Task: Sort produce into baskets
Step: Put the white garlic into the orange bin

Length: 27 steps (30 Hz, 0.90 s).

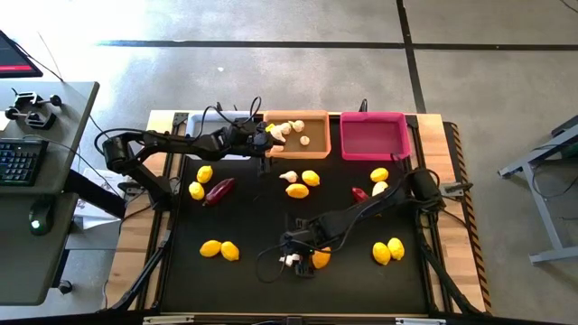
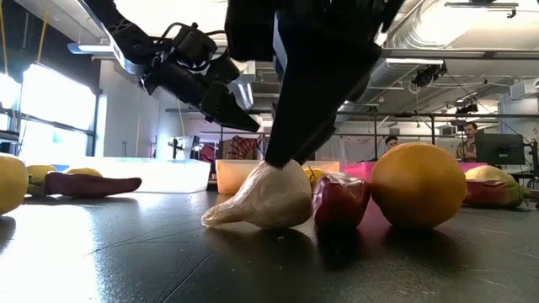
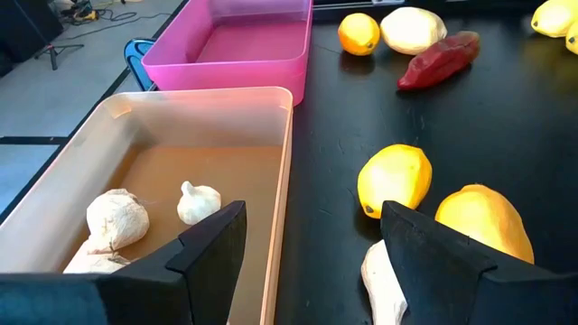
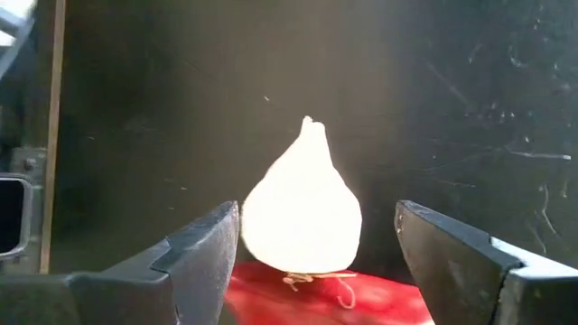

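My right gripper (image 4: 316, 226) is open and points down over a white garlic bulb (image 4: 302, 212), one finger on either side of it. The bulb (image 2: 261, 200) lies on the black mat beside a dark red chili (image 2: 339, 200) and an orange (image 2: 418, 185). My left gripper (image 3: 312, 262) is open and holds nothing. It hovers over the near wall of the orange basket (image 1: 316, 149), which holds garlic bulbs (image 3: 117, 219). The pink basket (image 1: 375, 135) stands to its right. The white basket (image 1: 185, 119) is largely hidden by the left arm. My right gripper comes at the garlic bulb from above with its fingers astride it. One finger (image 4: 212, 244) stands very close to the bulb's side (image 4: 248, 226); whether it touches, I cannot tell. The bulb rests on the mat.
Loose produce lies across the mat: lemons (image 1: 205, 174) and a chili (image 1: 219, 190) at the left, lemons (image 1: 221, 250) at the near left, lemons (image 1: 388, 251) at the near right, and garlic (image 1: 288, 176) with lemons (image 1: 303, 184) in the middle.
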Available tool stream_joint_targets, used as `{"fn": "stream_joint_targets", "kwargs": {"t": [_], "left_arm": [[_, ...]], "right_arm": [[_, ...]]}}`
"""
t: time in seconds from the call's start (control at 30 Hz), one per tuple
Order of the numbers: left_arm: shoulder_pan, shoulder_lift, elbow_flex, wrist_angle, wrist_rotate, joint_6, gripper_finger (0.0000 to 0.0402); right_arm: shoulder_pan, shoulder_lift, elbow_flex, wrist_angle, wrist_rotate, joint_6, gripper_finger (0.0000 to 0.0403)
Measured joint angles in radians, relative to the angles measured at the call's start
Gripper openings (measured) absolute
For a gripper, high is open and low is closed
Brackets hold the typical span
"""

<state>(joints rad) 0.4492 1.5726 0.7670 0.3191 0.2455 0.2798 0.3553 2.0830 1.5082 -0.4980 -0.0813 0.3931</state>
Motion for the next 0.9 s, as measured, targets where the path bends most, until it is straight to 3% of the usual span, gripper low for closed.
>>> {"fn": "stream_joint_targets", "kwargs": {"t": [0.63, 0.9], "left_arm": [[0.0, 0.0, 0.0, -0.004, 0.001, -0.026, 0.0243], [0.0, 0.0, 0.0, -0.002, -0.004, -0.013, 0.0243]], "right_arm": [[-0.006, 0.021, 0.0, -0.023, 0.017, -0.054, 0.0256], [-0.023, 0.017, 0.074, -0.083, 0.027, -0.13, 0.0197]]}}
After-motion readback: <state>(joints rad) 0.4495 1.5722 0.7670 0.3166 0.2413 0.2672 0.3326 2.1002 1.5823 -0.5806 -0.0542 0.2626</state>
